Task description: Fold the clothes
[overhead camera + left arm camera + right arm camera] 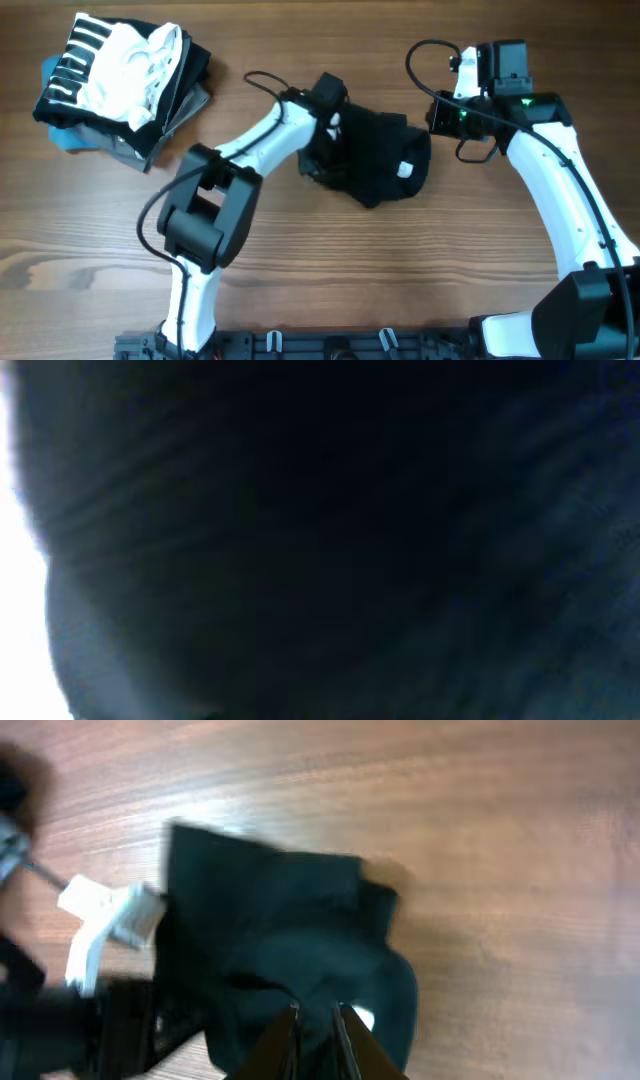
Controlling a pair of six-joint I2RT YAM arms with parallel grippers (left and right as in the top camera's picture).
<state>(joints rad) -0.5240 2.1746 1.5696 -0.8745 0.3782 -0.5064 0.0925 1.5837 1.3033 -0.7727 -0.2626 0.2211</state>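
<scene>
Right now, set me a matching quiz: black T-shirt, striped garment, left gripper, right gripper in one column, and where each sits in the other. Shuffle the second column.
1. black T-shirt
2. white striped garment
3. left gripper
4. right gripper

A. at the shirt's right-hand edge
B. on top of the pile at the far left of the table
C. crumpled mid-table
D. pressed into the shirt's left side, its wrist camera filled with dark fabric

Pairs: 1-C, 2-B, 3-D, 4-A

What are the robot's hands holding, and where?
Right tool is empty, hovering by the black T-shirt at its edge; left tool is pressed into it, grip unclear.
</scene>
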